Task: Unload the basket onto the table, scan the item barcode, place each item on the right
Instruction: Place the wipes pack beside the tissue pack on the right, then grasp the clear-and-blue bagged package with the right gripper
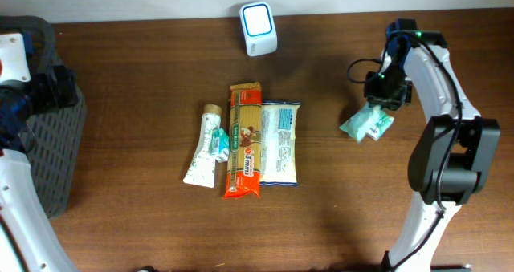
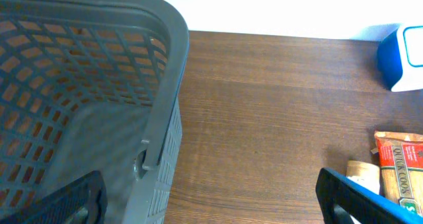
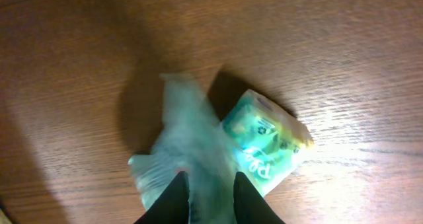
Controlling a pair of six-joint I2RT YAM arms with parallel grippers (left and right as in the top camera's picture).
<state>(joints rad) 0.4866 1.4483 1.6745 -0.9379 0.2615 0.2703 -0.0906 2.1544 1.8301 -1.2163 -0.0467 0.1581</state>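
The item is a green tissue packet (image 1: 367,124) at the right of the table, just below my right gripper (image 1: 384,94). In the right wrist view the packet (image 3: 264,141) hangs blurred, its crumpled end lying in the narrow gap between the fingers of that gripper (image 3: 210,184), which stand slightly parted around it. The white and blue scanner (image 1: 259,29) stands at the far edge, well to the left of the packet. My left gripper (image 2: 211,197) is wide open and empty over the basket's rim.
A grey mesh basket (image 1: 56,144) sits at the left edge. In the middle lie a white tube (image 1: 205,148), an orange pasta pack (image 1: 244,140) and a white and blue pack (image 1: 280,142), side by side. Bare wood surrounds the packet and another green and white one right against it.
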